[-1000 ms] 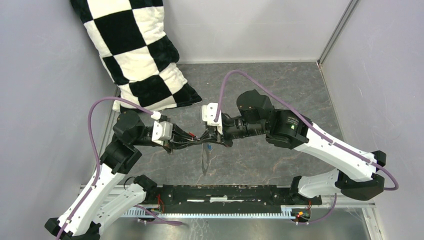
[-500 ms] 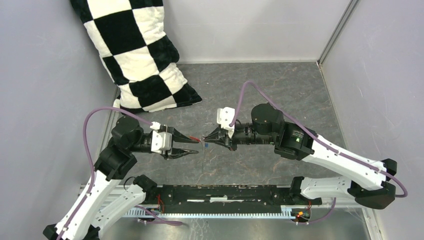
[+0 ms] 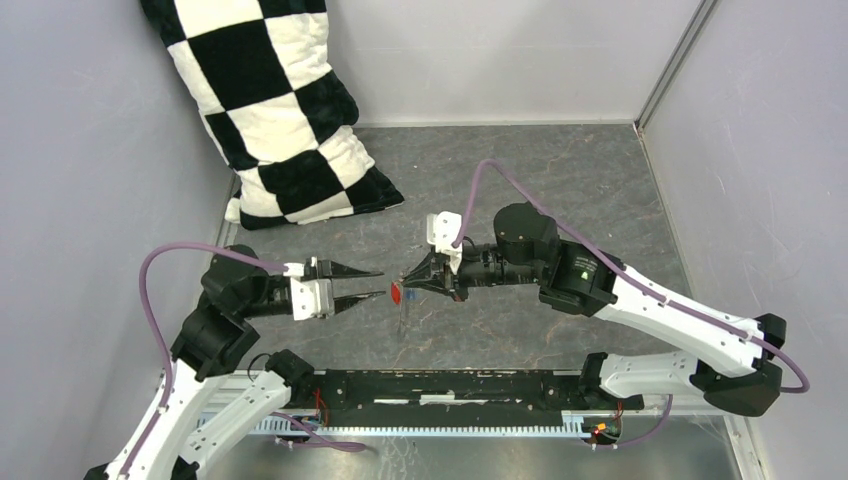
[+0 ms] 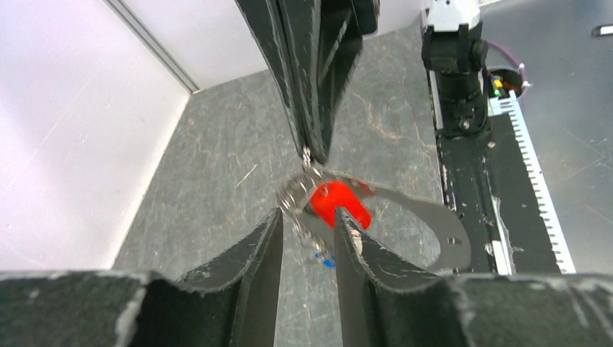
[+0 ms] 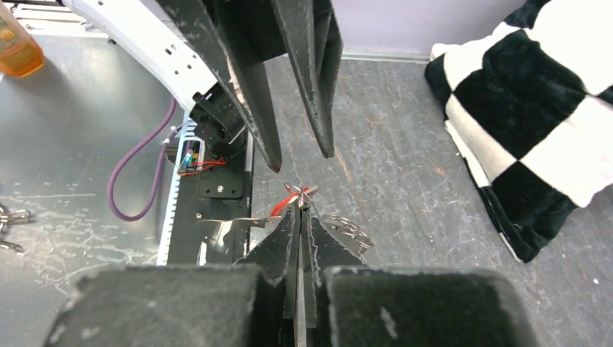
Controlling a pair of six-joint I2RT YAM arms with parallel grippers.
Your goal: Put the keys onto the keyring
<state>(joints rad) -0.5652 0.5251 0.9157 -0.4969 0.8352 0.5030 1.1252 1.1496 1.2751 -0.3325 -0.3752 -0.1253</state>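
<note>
Red key (image 3: 397,293) at right end effector (image 3: 405,277) tip

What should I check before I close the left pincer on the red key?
1. Left pincer open: ok.
2. Right pincer shut, keyring hanging from it: ok.
3. Red key centred between left fingers: not ok; it sits off to one side.
4. Red key threaded on keyring: ok.
5. Blue key on keyring: cannot tell; only a blue speck shows near the red key.
</note>
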